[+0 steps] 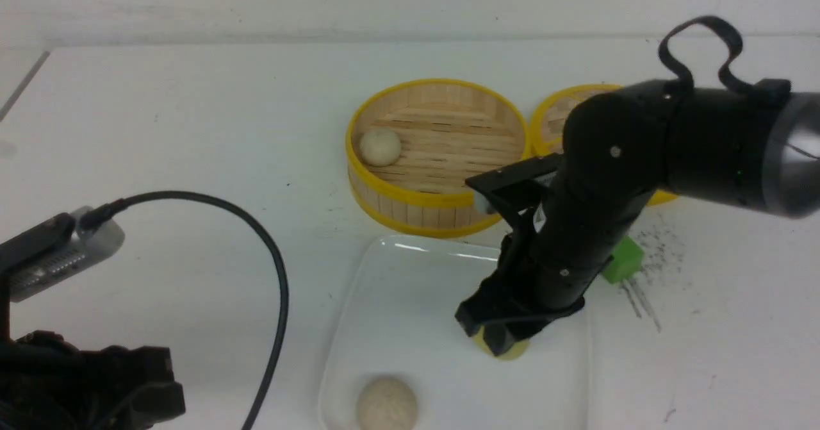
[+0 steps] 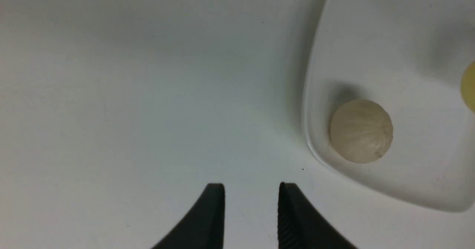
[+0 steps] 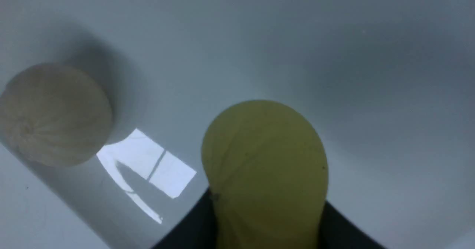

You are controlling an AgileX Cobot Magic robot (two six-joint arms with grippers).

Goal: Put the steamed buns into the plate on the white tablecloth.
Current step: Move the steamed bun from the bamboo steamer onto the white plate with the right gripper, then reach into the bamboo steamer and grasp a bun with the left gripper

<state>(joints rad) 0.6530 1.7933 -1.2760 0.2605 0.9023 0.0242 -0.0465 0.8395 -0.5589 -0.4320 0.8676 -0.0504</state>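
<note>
- Foremost, at the near left of the front view, the left arm; its gripper [image 2: 251, 189], seen in the left wrist view, has its 2 fingertips spread, with nothing between them.
- A black cable [image 1: 278, 276] arches from the left arm toward the near edge of the front view, to the left of the plate [image 1: 435, 302].
- The plate, white and shallow-rimmed, lies on the white tablecloth [image 1: 192, 148]; it bears a beige bun [image 1: 387, 404] near its left rim.
- A yellow bun [image 1: 512, 351] is over the plate, to the right of and beyond the beige bun. The right gripper [image 1: 485, 332] reaches down to it, a finger on either side; whether it pinches the bun or has it loose cannot be told.
- A green cube [image 1: 624, 260] lies to the right of the plate, partly hidden by the right arm.
- Just beyond the plate stands the bamboo basket [image 1: 435, 215], yellow-rimmed, containing 1 off-white bun [image 1: 380, 147] against its left wall.
- The yellow-rimmed woven lid [image 1: 557, 113], partly covered by the right arm, lies to the right of the basket.
</note>
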